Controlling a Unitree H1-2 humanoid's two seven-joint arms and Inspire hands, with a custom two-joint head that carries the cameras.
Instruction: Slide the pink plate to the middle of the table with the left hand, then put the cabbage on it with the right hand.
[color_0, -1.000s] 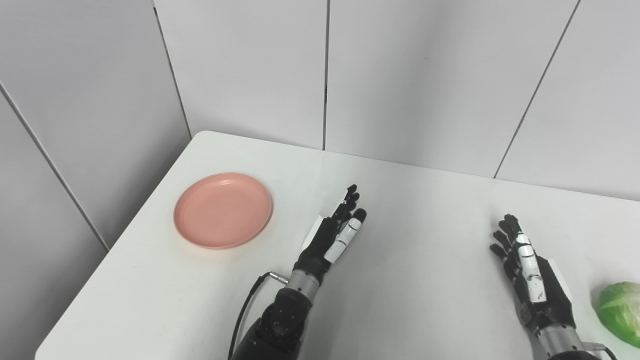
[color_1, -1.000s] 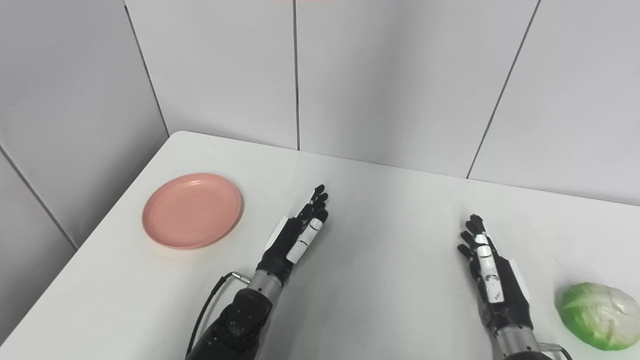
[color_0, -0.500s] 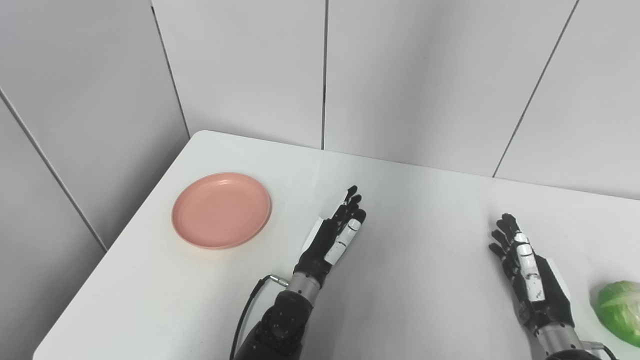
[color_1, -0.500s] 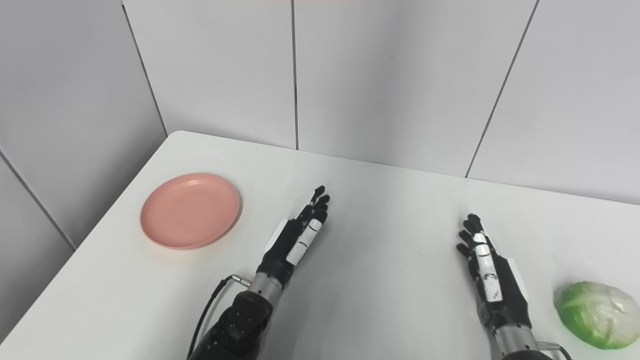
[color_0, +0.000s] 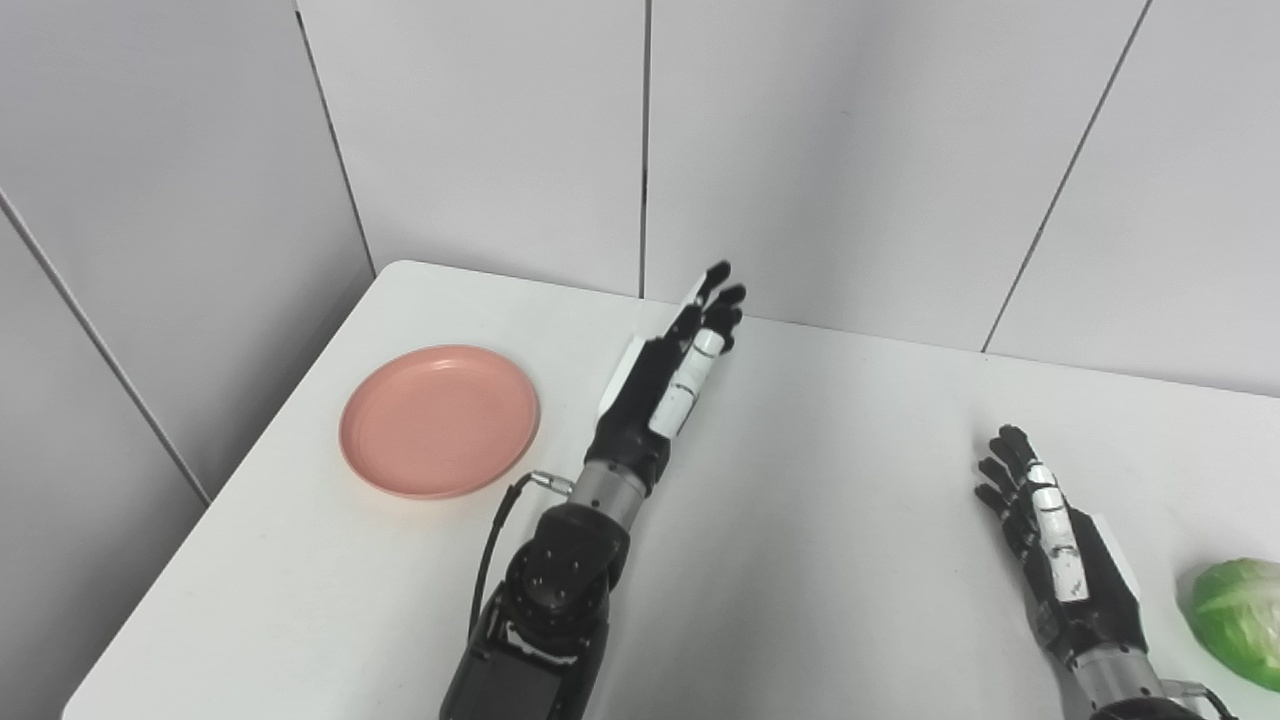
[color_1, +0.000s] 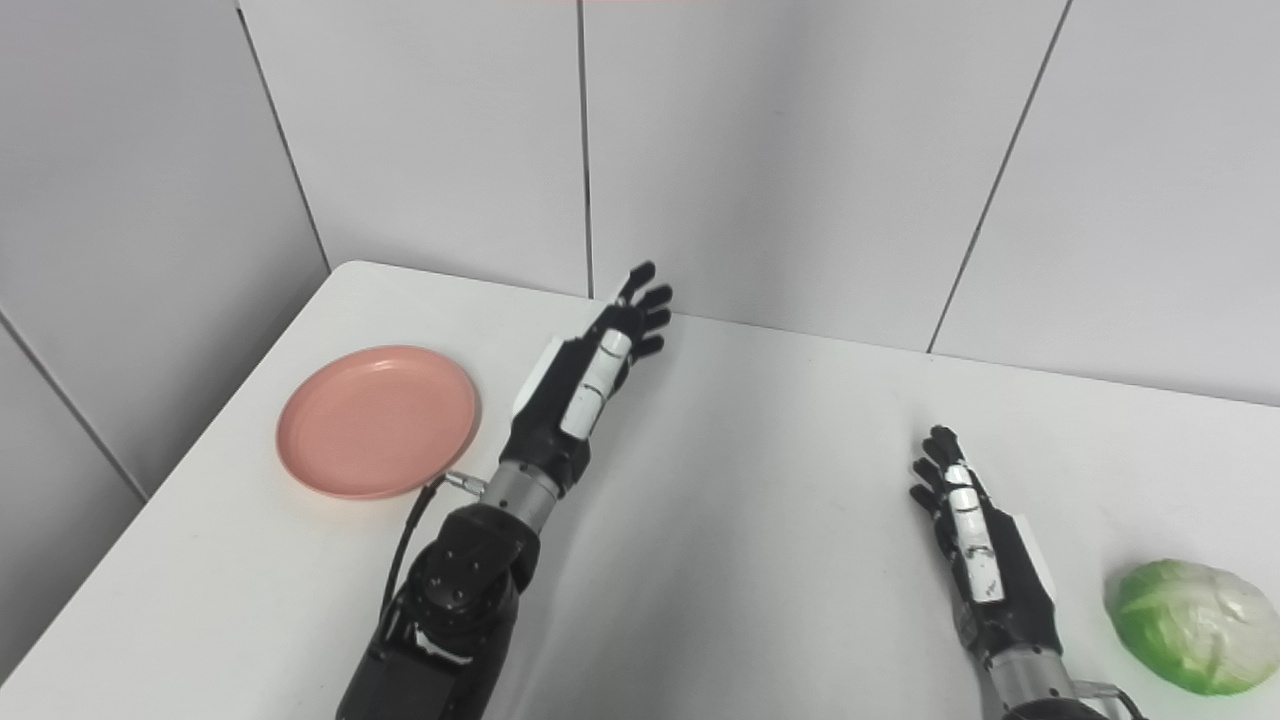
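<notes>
A round pink plate (color_0: 440, 421) lies flat on the white table (color_0: 820, 520) near its left edge. My left hand (color_0: 668, 373) is raised above the table to the right of the plate, open, fingers straight and pointing toward the back wall, apart from the plate. A green cabbage (color_1: 1185, 627) rests at the table's right front, cut by the frame edge in the left eye view. My right hand (color_1: 975, 550) is open just left of the cabbage, low over the table and not touching it.
Grey wall panels (color_0: 800, 150) rise behind the table and along its left side. The table's left edge (color_0: 210, 500) runs close to the plate. A black cable (color_0: 495, 550) loops from the left wrist.
My left hand has lifted and reached forward toward the back of the table, now beside the plate's right. The right hand, plate and cabbage have stayed put; the camera shifted slightly.
</notes>
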